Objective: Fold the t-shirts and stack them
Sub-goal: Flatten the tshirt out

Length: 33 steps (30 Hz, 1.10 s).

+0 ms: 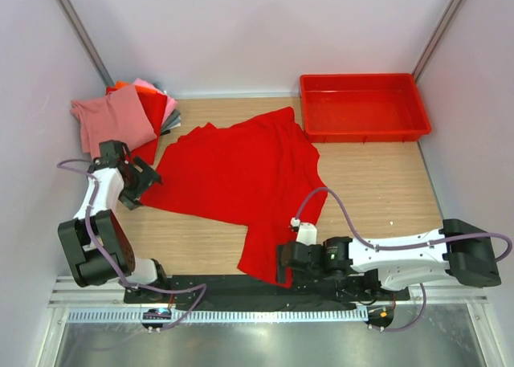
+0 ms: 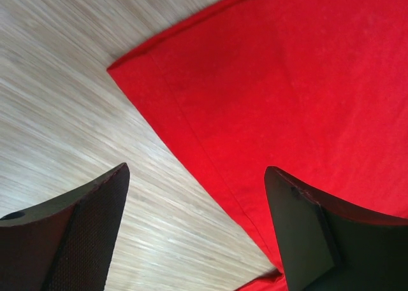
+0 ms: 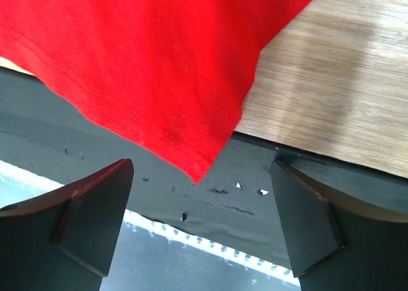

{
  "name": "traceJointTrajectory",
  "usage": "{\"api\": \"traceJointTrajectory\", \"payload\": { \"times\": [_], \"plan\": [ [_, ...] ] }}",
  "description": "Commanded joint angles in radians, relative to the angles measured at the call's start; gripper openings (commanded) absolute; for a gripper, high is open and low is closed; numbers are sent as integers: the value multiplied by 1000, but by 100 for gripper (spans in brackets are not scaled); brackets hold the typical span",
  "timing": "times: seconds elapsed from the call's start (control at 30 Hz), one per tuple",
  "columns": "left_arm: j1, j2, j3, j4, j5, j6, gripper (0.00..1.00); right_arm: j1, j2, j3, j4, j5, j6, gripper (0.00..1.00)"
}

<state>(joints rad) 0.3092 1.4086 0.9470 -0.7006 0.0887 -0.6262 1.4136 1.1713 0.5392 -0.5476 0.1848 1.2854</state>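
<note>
Red t-shirt (image 1: 241,170) flat; left arm (image 1: 88,200), right arm (image 1: 393,258) low at corners

A: What's on the bench besides the job items?
B: Red plastic tray (image 1: 365,130), upper right of frame, flat on the wooden table (image 1: 377,190), near the back wall (image 1: 241,30).
A: Near edge?
B: Black mounting plate (image 1: 217,287) along the bottom, slotted metal rail (image 1: 241,315) just below it.

Top camera looks down; both close wrist cameras share its red t-shirt (image 1: 241,174).
</note>
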Motion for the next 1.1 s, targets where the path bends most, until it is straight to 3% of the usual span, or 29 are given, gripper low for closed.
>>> {"api": "traceJointTrajectory", "payload": {
  "times": [0.0,0.2,0.37,0.53,0.87,1.07],
  "plan": [
    [7,19,45,36,-72,-29,86,13,96,-36,296,-1,45,90],
    [-4,62,44,73,-159,-81,75,15,143,-51,356,-2,23,74],
    [-74,110,26,116,-246,-119,72,15,154,-84,405,-19,17,59],
    [-90,164,-7,177,-251,-145,63,15,128,-99,400,-11,23,45],
    [-107,247,-16,240,-236,-164,32,13,56,-117,347,22,45,31],
    [-127,280,-17,263,-225,-159,0,13,10,-133,328,41,49,19]
  ]
}}
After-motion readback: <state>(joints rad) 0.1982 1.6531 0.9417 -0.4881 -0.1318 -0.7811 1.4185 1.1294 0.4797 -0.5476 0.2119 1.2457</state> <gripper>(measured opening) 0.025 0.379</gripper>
